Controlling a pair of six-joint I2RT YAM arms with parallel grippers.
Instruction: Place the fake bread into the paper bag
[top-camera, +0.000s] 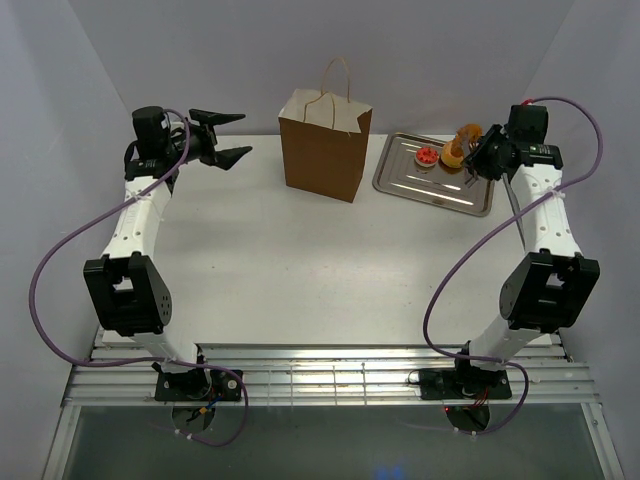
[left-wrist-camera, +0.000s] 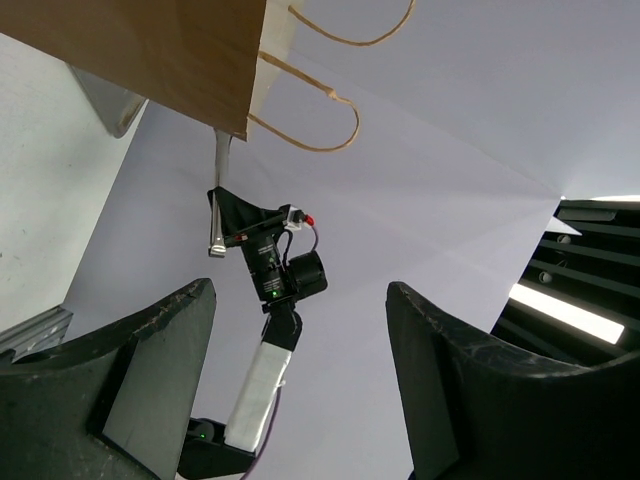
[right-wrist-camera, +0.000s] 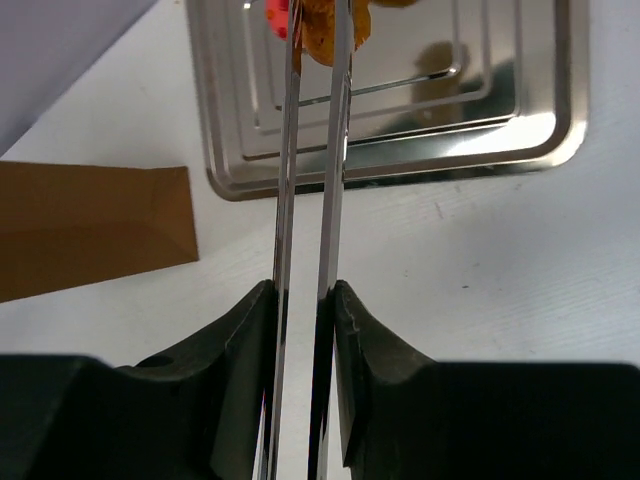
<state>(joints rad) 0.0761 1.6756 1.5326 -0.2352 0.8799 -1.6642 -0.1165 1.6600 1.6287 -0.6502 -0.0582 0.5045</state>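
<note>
Table: We see a flat white table (top-camera: 250, 260) carrying everything, with the two arm bases at its near edge.
Bag: The upright brown kraft paper bag (top-camera: 325, 150) with twisted loop handles stands at the far middle of the table. Its mouth faces up. The right wrist view shows a thin strip of table between its base and the tray.
Tray: A flat rectangular silver metal tray (top-camera: 470, 198) lies just beside the bag on its right, on the table's far right part.
Left hand: The left gripper (top-camera: 245, 135) hangs above the far left of the table, well to the left of the bag and pointing towards it. We see its two black fingers spread wide apart in both the top view and its own wrist view.
Right hand: The right gripper (right-wrist-camera: 305, 310) is over the tray's right side, its fingers clamped tight on the tongs.
Tongs: The long thin silver metal tongs (right-wrist-camera: 337, 150) run straight out from between the right fingers. Their two blades are squeezed nearly parallel and their tips meet on the donut.
Donut: The orange ring donut (top-camera: 462, 143) of fake bread is pinched between the tong tips above the tray's far right area, standing on edge. We cannot tell whether it touches the tray.
Tart: The red-topped round tart (top-camera: 428, 157) sits on the tray, just left of the donut and on the side nearer the bag.
</note>
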